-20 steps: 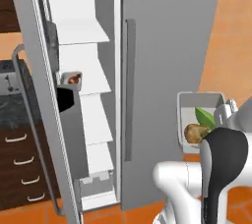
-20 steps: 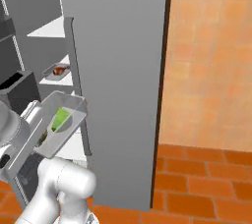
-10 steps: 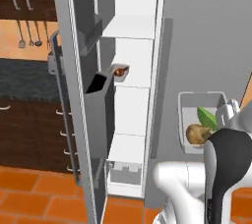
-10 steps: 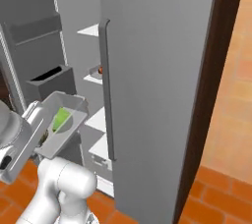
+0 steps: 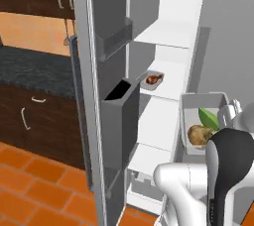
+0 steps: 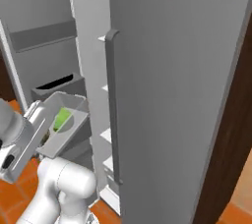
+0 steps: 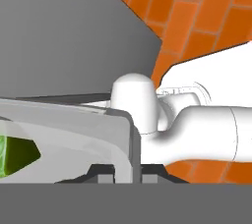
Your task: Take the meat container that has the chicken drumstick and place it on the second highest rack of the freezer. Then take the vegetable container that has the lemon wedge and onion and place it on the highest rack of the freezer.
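With the chicken drumstick tray already on a freezer shelf, the gripper is clamped on the vegetable container rim, held before the open interior; it next needs lifting onto the highest rack.

The arm is glossy white, built of rounded tubular links with bulbous joints. One link is capped in glossy black. The boxy wrist behind the gripper is white-grey with a dark round inset.
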